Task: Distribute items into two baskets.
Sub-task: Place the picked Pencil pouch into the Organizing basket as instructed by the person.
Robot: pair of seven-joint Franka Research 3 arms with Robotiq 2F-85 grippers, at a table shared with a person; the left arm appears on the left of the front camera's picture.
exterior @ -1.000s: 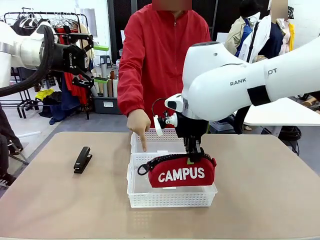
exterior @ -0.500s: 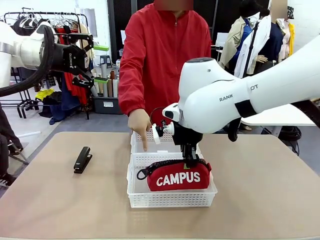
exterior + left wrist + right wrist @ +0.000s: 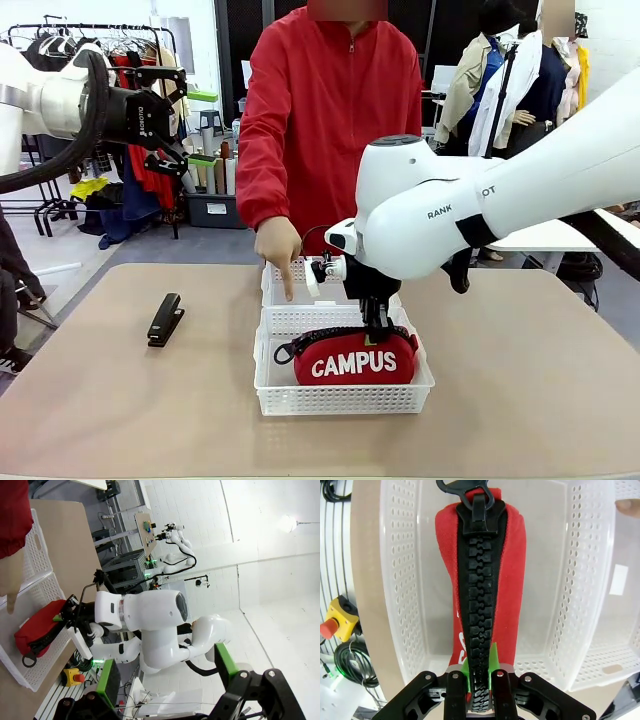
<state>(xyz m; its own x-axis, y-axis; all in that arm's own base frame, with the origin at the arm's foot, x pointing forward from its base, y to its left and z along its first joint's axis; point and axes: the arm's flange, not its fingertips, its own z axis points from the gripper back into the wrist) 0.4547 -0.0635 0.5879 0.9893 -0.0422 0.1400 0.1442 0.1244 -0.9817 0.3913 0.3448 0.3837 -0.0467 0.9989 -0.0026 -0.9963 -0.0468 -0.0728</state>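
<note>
The red "CAMPUS" pouch [image 3: 355, 360] lies lengthwise low inside the nearer white basket [image 3: 340, 402]. My right gripper [image 3: 378, 320] is shut on the pouch's black zipper ridge from above. In the right wrist view the green pads [image 3: 491, 664] pinch the zipper of the pouch [image 3: 512, 580] over the basket floor [image 3: 400, 580]. The second basket [image 3: 335, 290] stands directly behind the first. The black stapler [image 3: 165, 318] lies on the table at the left. My left gripper [image 3: 168, 108] is held high at the far left, open and empty [image 3: 165, 672].
A person in a red jacket stands at the far side, one hand [image 3: 280, 250] pointing a finger down at the far basket's left edge. The fingertip [image 3: 629, 506] shows near that basket [image 3: 625, 580]. The tan table [image 3: 520, 380] has free room at the right and front.
My right gripper has come down and slightly left, lowering the pouch from above the rim into the nearer basket. The left arm, stapler and pointing hand stayed put.
</note>
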